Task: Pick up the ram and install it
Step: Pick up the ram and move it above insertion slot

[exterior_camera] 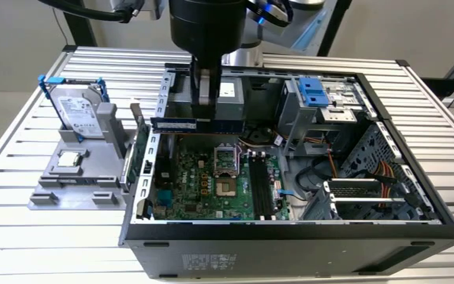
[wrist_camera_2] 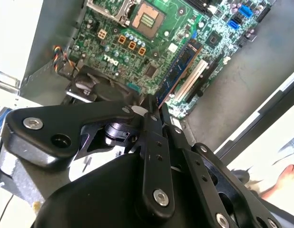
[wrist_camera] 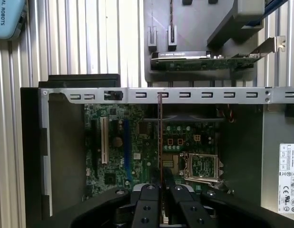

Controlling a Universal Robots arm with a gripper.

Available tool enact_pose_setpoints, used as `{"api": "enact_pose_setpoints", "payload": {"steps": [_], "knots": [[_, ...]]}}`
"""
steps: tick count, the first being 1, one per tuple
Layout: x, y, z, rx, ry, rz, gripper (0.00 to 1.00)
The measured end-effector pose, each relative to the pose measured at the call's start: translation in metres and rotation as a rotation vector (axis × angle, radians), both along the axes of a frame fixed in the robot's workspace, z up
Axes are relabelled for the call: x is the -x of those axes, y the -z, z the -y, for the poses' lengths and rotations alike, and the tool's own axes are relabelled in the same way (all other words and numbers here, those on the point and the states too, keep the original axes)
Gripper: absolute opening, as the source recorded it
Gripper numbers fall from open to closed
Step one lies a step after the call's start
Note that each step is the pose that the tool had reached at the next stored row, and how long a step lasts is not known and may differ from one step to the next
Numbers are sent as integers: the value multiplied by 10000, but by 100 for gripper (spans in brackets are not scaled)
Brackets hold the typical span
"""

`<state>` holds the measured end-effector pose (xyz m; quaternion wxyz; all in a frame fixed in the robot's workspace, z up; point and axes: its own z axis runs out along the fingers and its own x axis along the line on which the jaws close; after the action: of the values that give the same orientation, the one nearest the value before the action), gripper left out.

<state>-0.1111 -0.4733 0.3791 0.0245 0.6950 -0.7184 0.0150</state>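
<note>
Your gripper (exterior_camera: 204, 115) has its fingers closed on the ram (exterior_camera: 178, 124), pinching the stick near the middle of its upper edge. The ram hangs level above the far edge of the motherboard (exterior_camera: 195, 186), beyond the CPU socket (exterior_camera: 225, 160) and apart from the memory slots (exterior_camera: 261, 192). The hard drive (exterior_camera: 77, 112) stands well off the motherboard, outside the case (exterior_camera: 290, 229), toward the exterior view's left.
</note>
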Motion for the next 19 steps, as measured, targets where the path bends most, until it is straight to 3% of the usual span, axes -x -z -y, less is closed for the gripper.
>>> {"api": "enact_pose_setpoints", "payload": {"steps": [19], "knots": [[-366, 9, 0, 1, 0, 0, 0]]}}
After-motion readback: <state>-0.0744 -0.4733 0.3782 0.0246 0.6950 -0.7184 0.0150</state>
